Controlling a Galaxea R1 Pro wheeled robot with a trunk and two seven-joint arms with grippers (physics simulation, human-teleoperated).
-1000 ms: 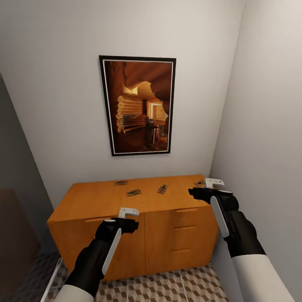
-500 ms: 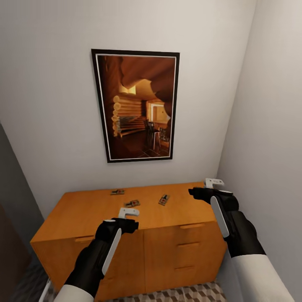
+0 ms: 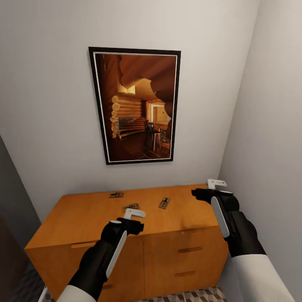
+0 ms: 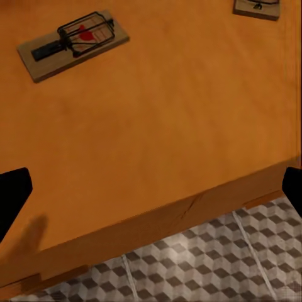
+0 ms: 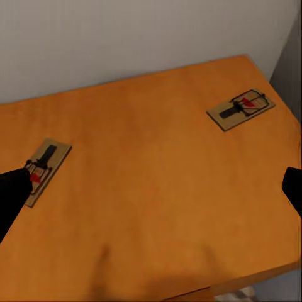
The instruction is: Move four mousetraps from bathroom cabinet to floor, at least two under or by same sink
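The view has closed in on the cabinet [image 3: 126, 235] – the base has rolled up. 4 traps [image 3: 164, 203] lie on top. Left gripper [image 3: 135, 214] and right gripper [image 3: 216, 183] both hover open, empty, within reach.

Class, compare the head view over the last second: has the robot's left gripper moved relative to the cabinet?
Yes. The left gripper has advanced over the cabinet top, now close to the nearest mousetrap; earlier it hung before the front edge.
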